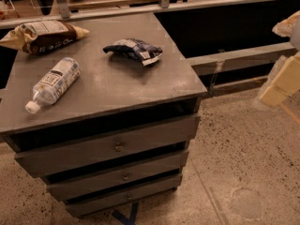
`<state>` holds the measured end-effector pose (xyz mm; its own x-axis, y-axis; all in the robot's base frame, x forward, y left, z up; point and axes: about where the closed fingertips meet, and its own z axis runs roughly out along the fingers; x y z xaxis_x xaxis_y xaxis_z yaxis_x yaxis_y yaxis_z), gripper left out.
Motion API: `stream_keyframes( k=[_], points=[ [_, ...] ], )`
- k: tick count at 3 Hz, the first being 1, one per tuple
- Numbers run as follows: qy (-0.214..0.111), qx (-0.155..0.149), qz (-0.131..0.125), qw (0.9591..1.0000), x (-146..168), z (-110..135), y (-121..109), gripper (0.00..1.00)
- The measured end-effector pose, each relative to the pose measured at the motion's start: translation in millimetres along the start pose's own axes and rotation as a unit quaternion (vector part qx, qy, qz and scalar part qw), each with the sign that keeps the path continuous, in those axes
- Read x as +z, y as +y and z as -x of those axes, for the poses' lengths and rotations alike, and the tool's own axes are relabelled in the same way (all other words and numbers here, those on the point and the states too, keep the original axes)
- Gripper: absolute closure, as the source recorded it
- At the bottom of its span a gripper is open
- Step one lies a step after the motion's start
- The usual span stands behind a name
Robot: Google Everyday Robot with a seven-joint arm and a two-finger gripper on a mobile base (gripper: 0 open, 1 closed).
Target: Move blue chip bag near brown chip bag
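The blue chip bag (134,50) lies wrinkled on the grey cabinet top (117,86), towards its far right. The brown chip bag (43,35) lies at the far left corner of the same top, well apart from the blue one. My gripper (282,78) shows as blurred cream-coloured parts at the right edge of the camera view. It hangs over the floor, off to the right of the cabinet, and touches nothing.
A clear plastic bottle with a white label (52,84) lies on its side at the left front of the top. The cabinet has three drawers (117,146). A pale metal shelf rail (243,55) runs behind. Speckled floor (243,172) lies to the right.
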<state>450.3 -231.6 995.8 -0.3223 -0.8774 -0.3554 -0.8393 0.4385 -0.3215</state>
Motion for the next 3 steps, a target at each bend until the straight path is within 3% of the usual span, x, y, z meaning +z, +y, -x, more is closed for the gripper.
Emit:
stream_keyframes(
  k=[1,2,3],
  points=[
    [-0.089,0.073,-0.036,0.9927,4,1,-28,0.0],
    [-0.196,0.094,-0.06,0.9743,10,37,-58,0.0],
    [-0.27,0.075,-0.093,0.9554,9,83,-98,0.0]
  ],
)
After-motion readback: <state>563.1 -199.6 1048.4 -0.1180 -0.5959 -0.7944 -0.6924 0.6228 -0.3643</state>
